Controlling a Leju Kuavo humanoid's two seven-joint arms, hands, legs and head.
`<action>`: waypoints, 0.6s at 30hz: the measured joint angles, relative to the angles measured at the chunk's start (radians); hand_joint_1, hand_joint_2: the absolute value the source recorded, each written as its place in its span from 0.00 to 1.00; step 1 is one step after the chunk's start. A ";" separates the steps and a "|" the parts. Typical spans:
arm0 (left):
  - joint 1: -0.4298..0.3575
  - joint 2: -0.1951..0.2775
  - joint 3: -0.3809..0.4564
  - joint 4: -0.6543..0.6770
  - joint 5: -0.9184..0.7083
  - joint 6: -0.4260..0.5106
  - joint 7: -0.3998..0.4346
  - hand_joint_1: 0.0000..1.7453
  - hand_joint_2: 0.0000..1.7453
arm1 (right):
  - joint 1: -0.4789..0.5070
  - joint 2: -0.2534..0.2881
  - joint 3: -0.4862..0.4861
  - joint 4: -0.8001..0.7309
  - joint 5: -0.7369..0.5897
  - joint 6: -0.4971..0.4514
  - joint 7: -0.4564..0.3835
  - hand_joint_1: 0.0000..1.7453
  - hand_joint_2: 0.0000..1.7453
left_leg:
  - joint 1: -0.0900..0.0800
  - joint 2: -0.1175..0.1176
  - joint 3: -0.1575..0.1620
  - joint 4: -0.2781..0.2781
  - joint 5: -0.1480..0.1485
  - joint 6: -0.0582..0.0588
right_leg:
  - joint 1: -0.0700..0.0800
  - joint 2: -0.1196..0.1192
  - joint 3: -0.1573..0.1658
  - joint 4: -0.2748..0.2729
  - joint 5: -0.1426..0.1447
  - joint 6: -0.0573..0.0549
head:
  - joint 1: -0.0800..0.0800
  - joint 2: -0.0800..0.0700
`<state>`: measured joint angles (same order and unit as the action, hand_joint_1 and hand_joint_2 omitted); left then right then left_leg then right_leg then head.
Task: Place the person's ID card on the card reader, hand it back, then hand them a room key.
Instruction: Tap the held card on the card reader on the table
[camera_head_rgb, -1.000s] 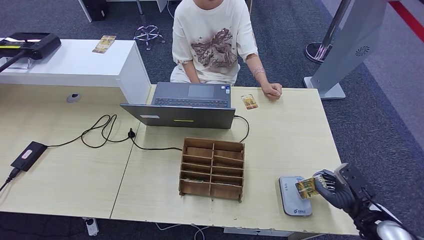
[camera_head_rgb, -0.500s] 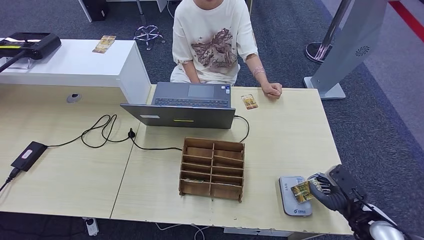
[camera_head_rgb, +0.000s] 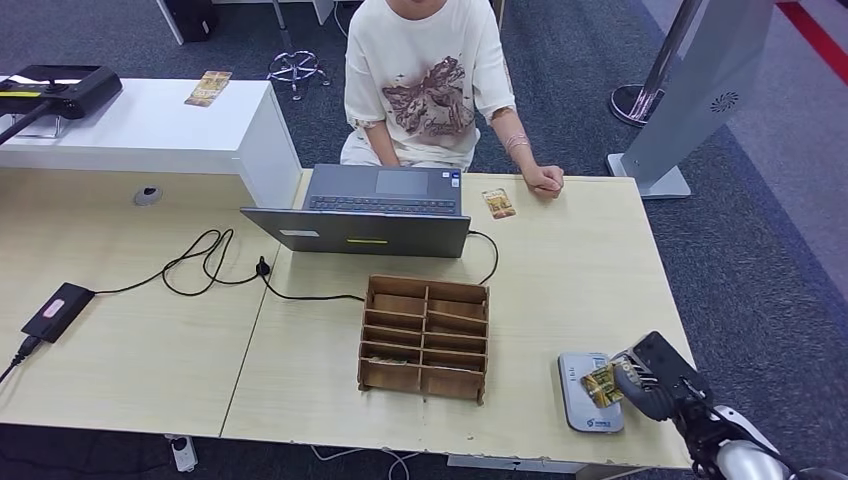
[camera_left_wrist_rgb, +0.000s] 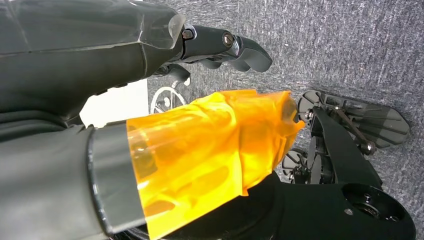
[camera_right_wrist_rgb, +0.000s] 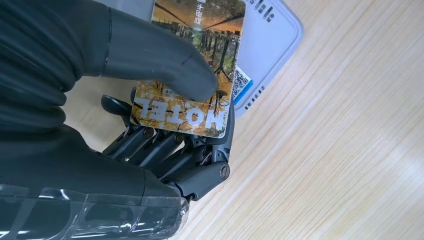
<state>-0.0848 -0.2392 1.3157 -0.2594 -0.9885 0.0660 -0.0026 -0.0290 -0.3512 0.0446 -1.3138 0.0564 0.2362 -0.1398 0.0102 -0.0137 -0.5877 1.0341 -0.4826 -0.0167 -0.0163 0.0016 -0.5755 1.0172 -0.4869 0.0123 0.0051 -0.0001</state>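
Head view puts the right hand (camera_head_rgb: 648, 383) at the card reader's (camera_head_rgb: 587, 393) outer edge, on the desk (camera_head_rgb: 580, 270) corner nearest the robot. It grips the card (camera_head_rgb: 600, 384) between thumb and fingers, and the card overlaps the reader's top. In the right wrist view the card (camera_right_wrist_rgb: 192, 75) bears autumn trees and the word HOTEL, pinned under the thumb (camera_right_wrist_rgb: 155, 57) with its far end over the white reader (camera_right_wrist_rgb: 267, 37); I cannot tell whether it touches the reader or hangs just above it.

By my reading the scan step is under way and not finished: the card has not been let go, and handing it back and giving a room key remain. A second card (camera_head_rgb: 498, 204) lies far across the desk from the reader, just beside the person's hand (camera_head_rgb: 545, 181).

The left hand (camera_left_wrist_rgb: 210, 45) hangs over grey carpet, fingers curled with nothing in them.

The wooden organiser (camera_head_rgb: 425, 336) stands beside the reader, and the laptop (camera_head_rgb: 365, 220) lies beyond it; neither blocks the reader.
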 joint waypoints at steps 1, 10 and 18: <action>0.000 0.000 0.000 0.000 0.000 0.000 0.001 0.00 0.00 | -0.005 0.002 0.002 0.003 0.008 -0.002 0.001 1.00 1.00 | 0.000 0.000 0.000 0.000 0.000 0.000 | 0.000 0.000 0.000 0.000 0.000 0.000 | 0.000 0.000; -0.002 0.000 0.000 0.000 0.002 0.003 0.001 0.00 0.00 | -0.026 0.020 0.010 0.025 0.054 0.003 0.001 1.00 1.00 | 0.000 0.000 0.000 0.000 0.000 0.000 | 0.000 0.000 0.000 0.000 0.000 0.000 | 0.000 0.000; -0.003 0.000 0.000 0.000 0.004 0.003 0.001 0.00 0.00 | -0.041 0.030 0.012 0.038 0.076 0.003 0.001 1.00 1.00 | 0.000 0.000 0.001 0.000 0.000 0.000 | 0.000 0.000 0.001 0.000 0.000 0.000 | 0.000 0.000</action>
<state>-0.0874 -0.2396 1.3159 -0.2594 -0.9843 0.0687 -0.0011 -0.0703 -0.3210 0.0565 -1.2757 0.1324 0.2388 -0.1392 0.0102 -0.0139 -0.5872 1.0341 -0.4825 -0.0167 -0.0162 0.0012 -0.5746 1.0173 -0.4869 0.0123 0.0052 -0.0003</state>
